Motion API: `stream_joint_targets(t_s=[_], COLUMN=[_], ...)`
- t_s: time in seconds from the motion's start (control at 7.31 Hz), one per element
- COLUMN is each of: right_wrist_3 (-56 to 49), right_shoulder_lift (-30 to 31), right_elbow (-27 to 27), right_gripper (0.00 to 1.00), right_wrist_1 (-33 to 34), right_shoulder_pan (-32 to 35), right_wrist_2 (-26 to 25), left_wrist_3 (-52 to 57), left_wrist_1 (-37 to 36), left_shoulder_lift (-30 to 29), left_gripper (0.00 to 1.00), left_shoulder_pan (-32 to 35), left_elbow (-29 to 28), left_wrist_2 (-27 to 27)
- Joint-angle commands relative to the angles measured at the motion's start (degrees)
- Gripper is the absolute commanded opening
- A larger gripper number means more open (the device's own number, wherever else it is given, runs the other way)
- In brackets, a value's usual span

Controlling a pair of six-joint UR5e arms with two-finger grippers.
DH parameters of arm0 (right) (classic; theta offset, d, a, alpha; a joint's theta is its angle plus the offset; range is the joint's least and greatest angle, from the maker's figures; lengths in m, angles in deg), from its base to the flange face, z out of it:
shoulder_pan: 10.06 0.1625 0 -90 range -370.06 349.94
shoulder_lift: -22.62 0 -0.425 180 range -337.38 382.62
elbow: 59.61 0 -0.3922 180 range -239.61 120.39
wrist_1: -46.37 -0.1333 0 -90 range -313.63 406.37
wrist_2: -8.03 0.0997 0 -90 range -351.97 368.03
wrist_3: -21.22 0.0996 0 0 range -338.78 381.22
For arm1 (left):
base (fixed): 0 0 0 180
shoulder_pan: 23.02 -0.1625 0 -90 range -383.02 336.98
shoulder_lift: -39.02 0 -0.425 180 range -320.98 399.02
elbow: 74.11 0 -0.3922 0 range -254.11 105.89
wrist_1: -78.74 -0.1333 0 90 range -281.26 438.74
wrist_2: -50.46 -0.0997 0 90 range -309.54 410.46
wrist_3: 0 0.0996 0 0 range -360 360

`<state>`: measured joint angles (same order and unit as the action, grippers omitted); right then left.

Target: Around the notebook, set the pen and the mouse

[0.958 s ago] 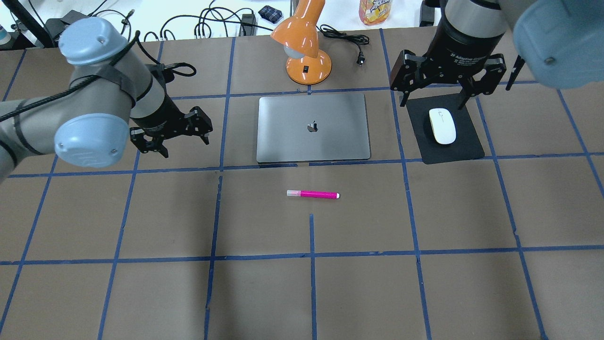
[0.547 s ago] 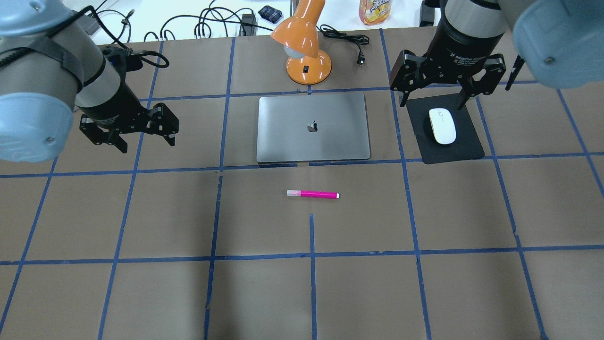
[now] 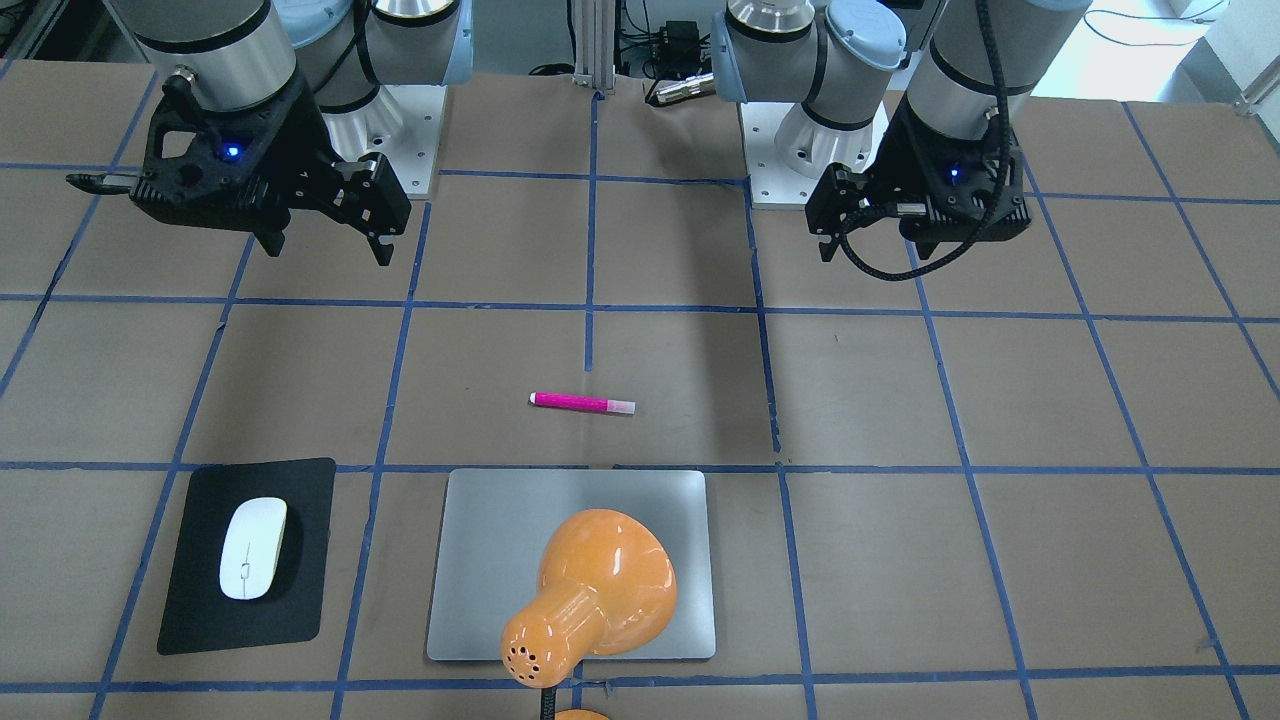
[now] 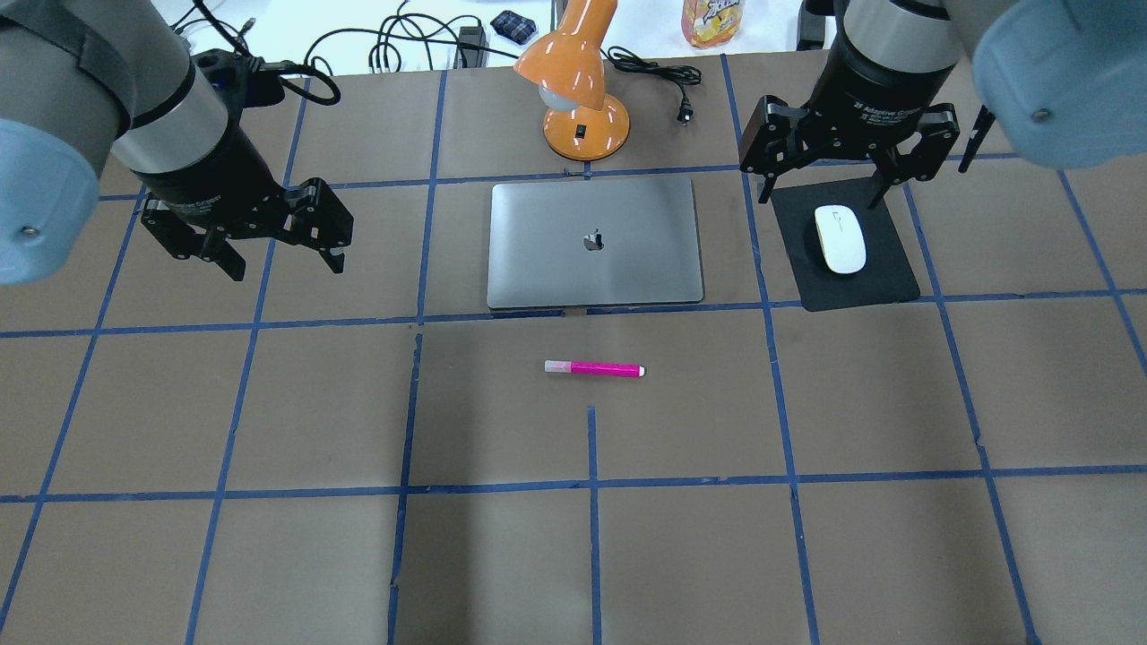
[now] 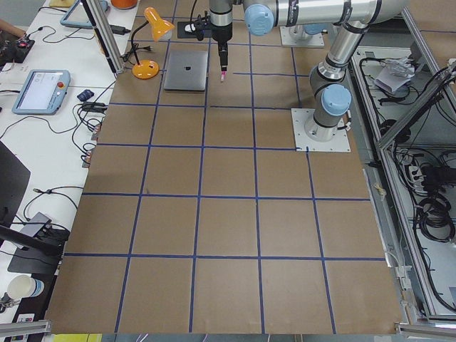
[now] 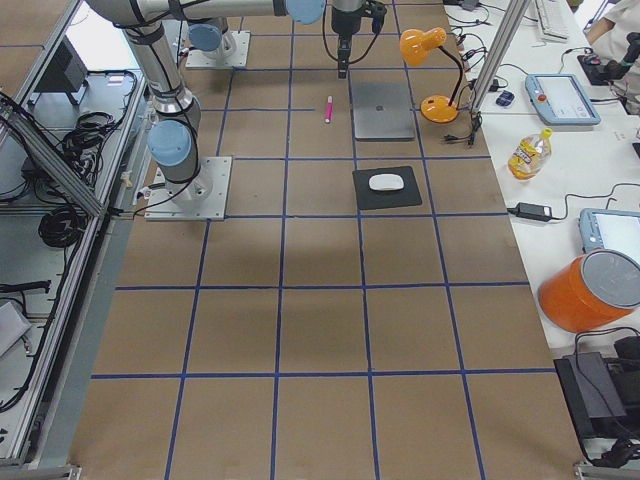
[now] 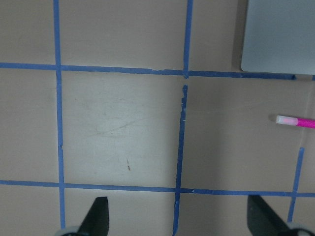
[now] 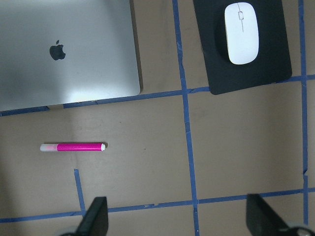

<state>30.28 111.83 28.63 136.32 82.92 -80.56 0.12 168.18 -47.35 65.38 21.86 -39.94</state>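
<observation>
Brown table (image 4: 269, 555) w/ blue tape lines (image 4: 593, 484) in squares. On it: grey notebook (image 4: 595, 242) mid-table, pink pen (image 4: 594, 368) near it on the robot's side, black mat (image 4: 860, 288) to its right & orange lamp (image 4: 591, 134) behind.

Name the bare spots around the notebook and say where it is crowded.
Bare: the squares on the robot's left of the notebook; the strip between notebook and mat; the wide table between pen and robot. Crowded: behind, by the lamp; right, mat and mouse.
</observation>
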Motion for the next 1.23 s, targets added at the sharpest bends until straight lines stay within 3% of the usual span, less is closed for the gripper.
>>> stream_joint_targets(t_s=[0.0,1.09], right_wrist_3=[0.0,0.2], right_shoulder_lift=[0.0,0.0], right_elbow=[0.0,0.0], right_gripper=[1.00,1.00], right_wrist_1=[0.0,0.4], right_shoulder_pan=[0.0,0.0], right_wrist_2=[0.0,0.1], left_wrist_3=[0.8,2.6], left_wrist_1=[0.1,-0.4], left_shoulder_lift=[0.6,0.5], left_gripper=[1.00,1.00], left_shoulder_pan=[0.2,-0.2], left_elbow=[0.2,0.7], left_wrist_2=[0.0,-1.0])
